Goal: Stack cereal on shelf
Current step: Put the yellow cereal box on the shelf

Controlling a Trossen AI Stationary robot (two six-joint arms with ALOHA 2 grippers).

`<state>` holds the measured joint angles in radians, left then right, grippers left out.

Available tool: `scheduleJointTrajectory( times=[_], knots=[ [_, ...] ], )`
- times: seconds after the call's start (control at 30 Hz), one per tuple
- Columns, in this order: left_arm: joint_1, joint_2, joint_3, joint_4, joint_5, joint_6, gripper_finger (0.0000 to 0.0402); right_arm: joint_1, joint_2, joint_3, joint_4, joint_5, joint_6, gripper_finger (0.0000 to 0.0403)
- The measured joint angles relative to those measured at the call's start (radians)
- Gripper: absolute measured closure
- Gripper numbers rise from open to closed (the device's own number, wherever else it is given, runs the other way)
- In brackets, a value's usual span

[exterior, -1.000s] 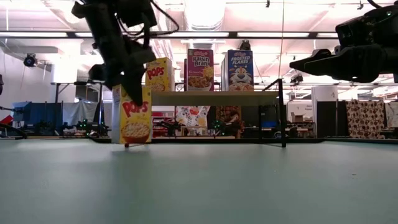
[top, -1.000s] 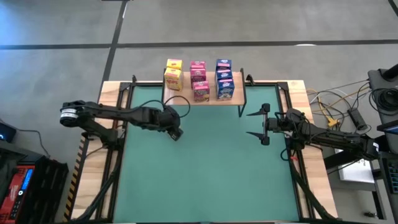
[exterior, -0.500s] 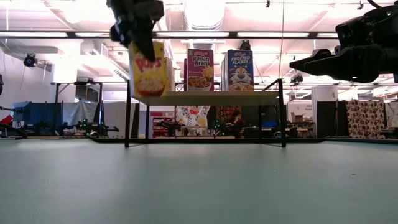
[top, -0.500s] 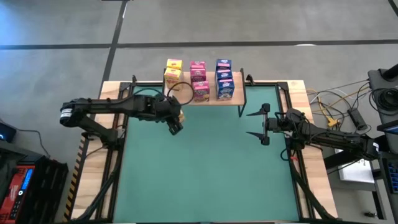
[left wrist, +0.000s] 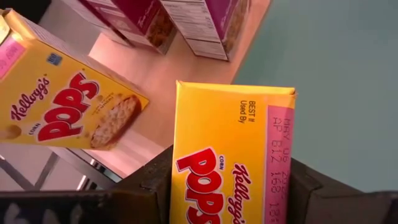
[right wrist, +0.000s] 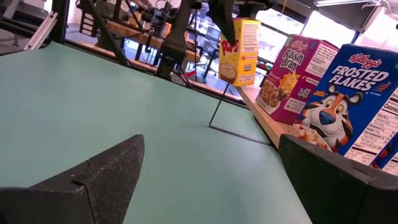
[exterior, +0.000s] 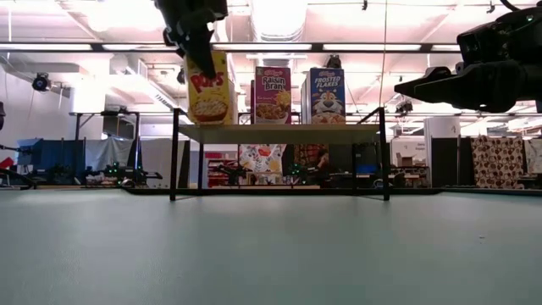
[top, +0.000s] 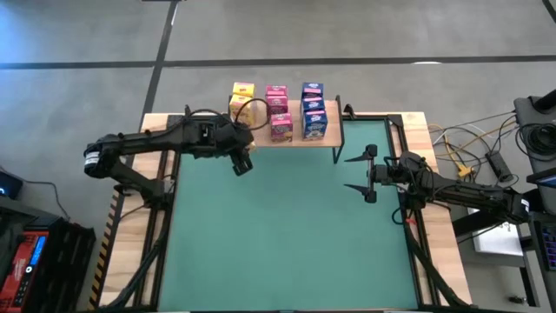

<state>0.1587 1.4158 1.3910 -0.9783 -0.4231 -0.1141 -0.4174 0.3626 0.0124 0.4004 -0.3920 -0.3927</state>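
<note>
Your left pincer point(exterior: 196, 38) pinches the last yellow cereal box point(exterior: 209, 89) from above, holding it upright over the left end of the shelf point(exterior: 279, 133); below the pincer the box's bottom looks level with the board or just clear of it, I cannot tell which. Just behind the pincer stand two more yellow boxes point(top: 242, 98); beside them the pink boxes point(top: 278, 111) and blue boxes point(top: 313, 110) already fill their rows. Lower straight down; keep the box square to the yellow row behind; release only once its base sits flat, well inside the front edge. Your right pincer point(top: 365, 174), spread wide, waits over the worktop point(top: 295, 235), well apart.
</note>
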Motion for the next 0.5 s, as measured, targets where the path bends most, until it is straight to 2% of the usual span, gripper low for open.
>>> scheduleJointTrajectory(
  times=[0.3,0.5],
  knots=[
    [0.064,0.000,0.008,0.004,0.018,0.082,0.0205,0.000,0.000,0.000,0.000,0.000,0.000,0.0044],
    [0.072,0.000,0.020,-0.008,0.051,0.140,0.0198,0.000,0.000,0.000,0.000,0.000,0.000,0.0044]
  ],
)
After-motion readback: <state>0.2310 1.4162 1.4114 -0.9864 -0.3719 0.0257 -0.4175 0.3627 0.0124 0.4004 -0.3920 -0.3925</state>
